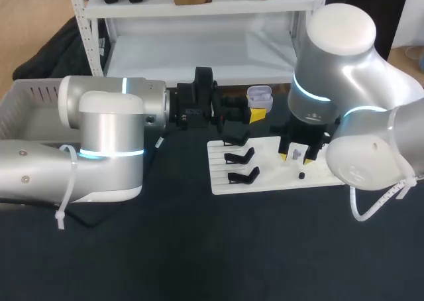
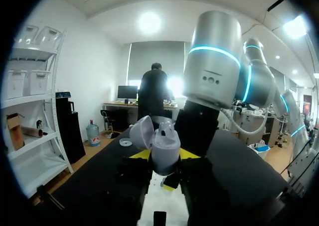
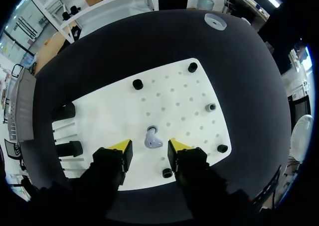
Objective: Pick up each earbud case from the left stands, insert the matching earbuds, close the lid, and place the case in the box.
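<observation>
Where the case sits: pale lavender rounded plastic earbud case (image 2: 166,147), held off the table in the left gripper (image 2: 164,155), over the far side of the board near the stands.
Case look: smooth, glossy, pebble-shaped shell. The lid (image 2: 141,132) is hinged open and tipped back to one side. Cannot tell whether anything sits inside the body.
Left gripper: closed onto the case body, one yellow-tipped finger pressing each side, the fingers standing as far apart as the case is wide.
Earbud: small lavender earbud (image 3: 152,139), standing upright on the board among the peg holes.
Right gripper (image 3: 149,146): pointing straight down over the board with fingers parted. One yellow tip stands on each side of the earbud with a gap showing on both sides. Holds nothing.
Board: white rectangular perforated board (image 3: 174,94), flat on the black table cloth (image 1: 199,248).
Pegs: short black round pegs (image 3: 137,84) stand near the board's edges, and one grey-topped peg (image 3: 211,107) is beside the far edge.
Stands: black angled stands (image 1: 240,156) in a row on the slotted left end of the board. The farthest one is partly hidden by the left gripper.
Box: light grey plastic box (image 1: 30,99) with a slotted wall at the table's left side, well apart from the board and partly behind the left arm.
Other: small white round disc (image 3: 215,21) on the cloth beyond the board's far corner.
</observation>
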Robot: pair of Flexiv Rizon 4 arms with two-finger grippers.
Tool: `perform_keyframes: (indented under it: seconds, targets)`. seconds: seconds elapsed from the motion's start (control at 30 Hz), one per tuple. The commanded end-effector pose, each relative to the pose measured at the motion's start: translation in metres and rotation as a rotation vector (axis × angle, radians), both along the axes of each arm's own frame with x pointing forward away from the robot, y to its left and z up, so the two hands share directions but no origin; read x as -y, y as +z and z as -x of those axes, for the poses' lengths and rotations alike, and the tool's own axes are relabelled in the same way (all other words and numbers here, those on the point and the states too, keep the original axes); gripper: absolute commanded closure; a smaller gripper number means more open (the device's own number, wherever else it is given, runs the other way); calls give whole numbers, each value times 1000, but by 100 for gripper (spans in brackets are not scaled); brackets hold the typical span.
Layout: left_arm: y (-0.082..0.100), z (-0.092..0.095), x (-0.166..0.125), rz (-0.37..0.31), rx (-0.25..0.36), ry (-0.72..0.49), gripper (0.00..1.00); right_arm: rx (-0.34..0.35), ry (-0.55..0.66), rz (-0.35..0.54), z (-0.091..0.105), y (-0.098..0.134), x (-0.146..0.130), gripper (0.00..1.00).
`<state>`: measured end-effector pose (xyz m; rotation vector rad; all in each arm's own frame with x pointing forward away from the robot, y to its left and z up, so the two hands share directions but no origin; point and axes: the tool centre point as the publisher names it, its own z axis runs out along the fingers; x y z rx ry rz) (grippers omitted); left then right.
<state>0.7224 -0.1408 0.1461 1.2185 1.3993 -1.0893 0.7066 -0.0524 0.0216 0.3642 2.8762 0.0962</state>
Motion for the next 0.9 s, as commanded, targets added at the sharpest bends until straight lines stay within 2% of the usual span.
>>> perform_keyframes:
  seconds: [0.03, 0.4, 0.5, 0.73, 0.8, 0.9]
  targets:
    - [0, -1, 1, 0, -1, -1, 100, -6, -1, 4, -5, -1, 1, 59]
    - [0, -1, 1, 0, -1, -1, 100, -7, -4, 14, -5, -1, 4, 68]
    - [0, -1, 1, 0, -1, -1, 100, -7, -2, 15, -5, -1, 3, 76]
    - [0, -1, 1, 0, -1, -1, 100, -9, -4, 19, -5, -2, 2, 86]
    - [0, -1, 1, 0, -1, -1, 100, -10, -7, 21, -5, -2, 2, 100]
    - [0, -1, 1, 0, -1, -1, 100, -10, -11, 22, -5, -2, 2, 100]
